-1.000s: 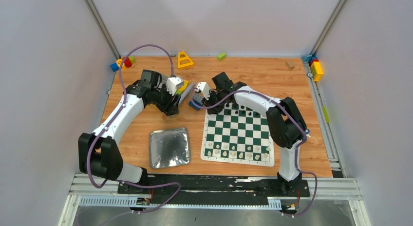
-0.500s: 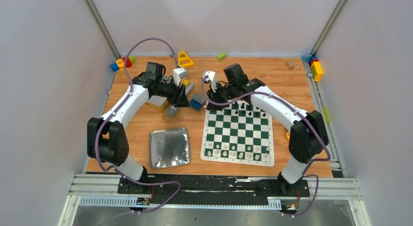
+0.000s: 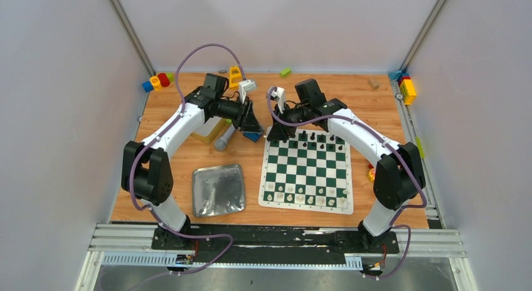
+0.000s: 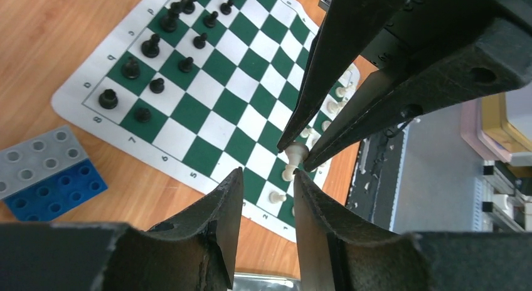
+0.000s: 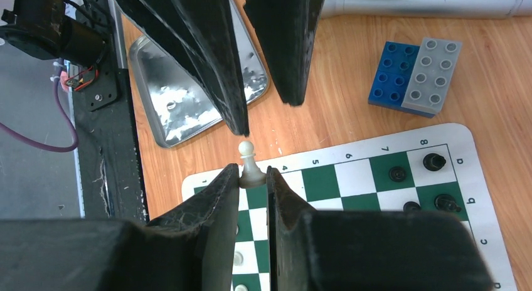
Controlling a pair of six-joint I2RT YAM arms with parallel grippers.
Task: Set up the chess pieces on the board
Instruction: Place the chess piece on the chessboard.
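While right jaws pinch a white pawn (image 5: 250, 165), empty left jaws have narrowed, part-open.

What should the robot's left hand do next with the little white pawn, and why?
Probably the left gripper should ease forward until its fingers straddle the head of the white pawn, then pinch. The right gripper grips that pawn by its base, while the left's jaws stand open with nothing between them.

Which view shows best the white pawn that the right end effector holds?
The right wrist view: the pawn is close, sharp and nearly whole. The left wrist view shows it smaller, partly covered. The top view shows it only as a tiny pale speck.
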